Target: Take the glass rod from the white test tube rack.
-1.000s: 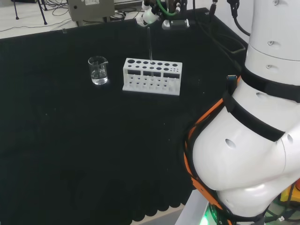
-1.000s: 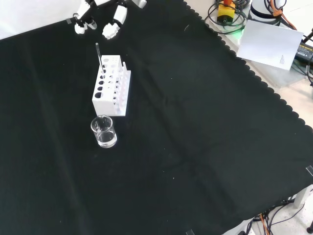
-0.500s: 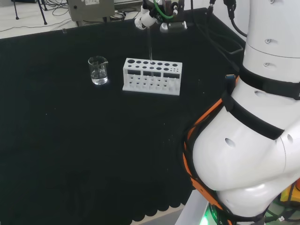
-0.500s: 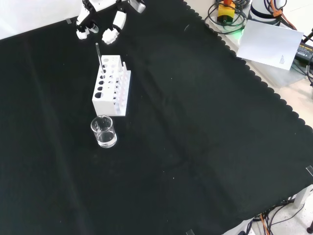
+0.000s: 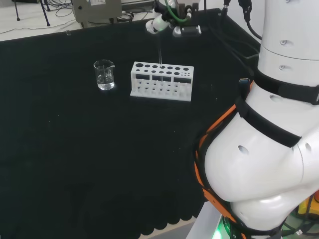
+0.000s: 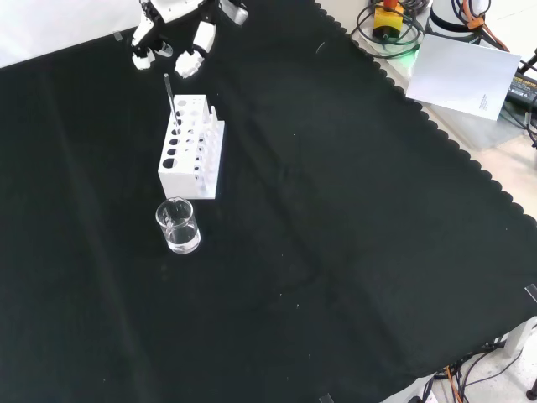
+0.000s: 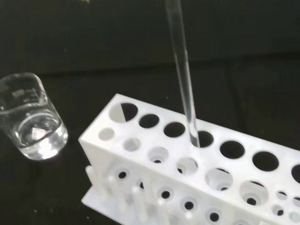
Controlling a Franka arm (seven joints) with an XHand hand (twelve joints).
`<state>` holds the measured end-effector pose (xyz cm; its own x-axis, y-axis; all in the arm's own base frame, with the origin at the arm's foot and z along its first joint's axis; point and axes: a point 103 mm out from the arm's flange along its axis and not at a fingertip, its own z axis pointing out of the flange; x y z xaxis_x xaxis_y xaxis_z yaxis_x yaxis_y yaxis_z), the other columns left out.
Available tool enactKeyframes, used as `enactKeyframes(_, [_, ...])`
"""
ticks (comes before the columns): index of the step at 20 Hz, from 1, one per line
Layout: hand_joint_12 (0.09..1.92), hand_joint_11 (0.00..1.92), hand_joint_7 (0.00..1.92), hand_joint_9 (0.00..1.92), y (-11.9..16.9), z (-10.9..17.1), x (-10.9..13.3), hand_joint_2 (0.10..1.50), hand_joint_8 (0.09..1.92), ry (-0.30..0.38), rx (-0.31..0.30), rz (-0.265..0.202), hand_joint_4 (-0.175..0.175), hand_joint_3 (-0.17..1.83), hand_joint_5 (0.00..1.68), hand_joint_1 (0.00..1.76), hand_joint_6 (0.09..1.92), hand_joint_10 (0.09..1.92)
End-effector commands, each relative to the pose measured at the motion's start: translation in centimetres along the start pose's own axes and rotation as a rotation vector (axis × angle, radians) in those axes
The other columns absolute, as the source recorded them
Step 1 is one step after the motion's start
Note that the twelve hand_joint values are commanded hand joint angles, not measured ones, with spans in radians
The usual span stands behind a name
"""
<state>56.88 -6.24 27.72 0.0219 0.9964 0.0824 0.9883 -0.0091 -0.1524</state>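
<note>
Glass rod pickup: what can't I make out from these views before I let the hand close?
- Hand to glass rod gap: the head view overlaps them and the front view is too distant, so contact is unclear.
- Rod's lower end: hidden inside a hole of the white test tube rack, wrist view.
- Rod's top: cut off by the wrist view's edge.
- Beaker contents: too clear to judge.

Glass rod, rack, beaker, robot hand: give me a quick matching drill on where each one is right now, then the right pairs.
Things:
1. glass rod
2. white test tube rack
3. beaker
4. robot hand

States:
A. stands alone on the cloth at one end of the rack, clear liquid inside
B. hangs above the rod's top end, not gripping it
C. stands upright in a hole of the rack's back row
D. sits on the black cloth, one hole occupied

Pairs: 1-C, 2-D, 3-A, 4-B
</note>
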Motion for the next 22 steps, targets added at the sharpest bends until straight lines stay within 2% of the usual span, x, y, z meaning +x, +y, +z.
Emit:
enactKeyframes(1, [1.29, 1.06, 0.79, 1.11, 0.3, 1.2, -0.8, 0.86, 1.16, -0.013, 0.010, 0.000, -0.175, 0.49, 0.32, 0.67, 0.88, 1.19])
enactKeyframes(9, [1.29, 1.11, 0.84, 1.15, 0.2, 1.3, -0.8, 0.86, 1.20, -0.012, 0.003, -0.016, -0.175, 0.49, 0.37, 0.69, 0.94, 1.24])
enactKeyframes(18, [1.30, 1.26, 0.87, 1.24, 0.8, 2.4, -0.4, 0.85, 1.22, -0.036, 0.021, -0.030, -0.175, 0.49, 0.43, 0.73, 0.98, 1.27])
enactKeyframes(19, [1.30, 1.28, 0.88, 1.25, 0.9, 2.5, -0.2, 0.85, 1.22, -0.037, 0.021, -0.036, -0.175, 0.49, 0.44, 0.74, 0.99, 1.27])
enactKeyframes(21, [1.29, 1.30, 0.89, 1.27, 1.0, 2.6, -0.1, 0.85, 1.22, -0.022, 0.002, -0.104, -0.175, 0.49, 0.47, 0.75, 0.99, 1.27])
enactKeyframes(22, [1.29, 1.31, 0.90, 1.28, 0.9, 2.6, -0.2, 0.85, 1.22, -0.013, -0.002, -0.108, -0.175, 0.50, 0.49, 0.76, 0.99, 1.26])
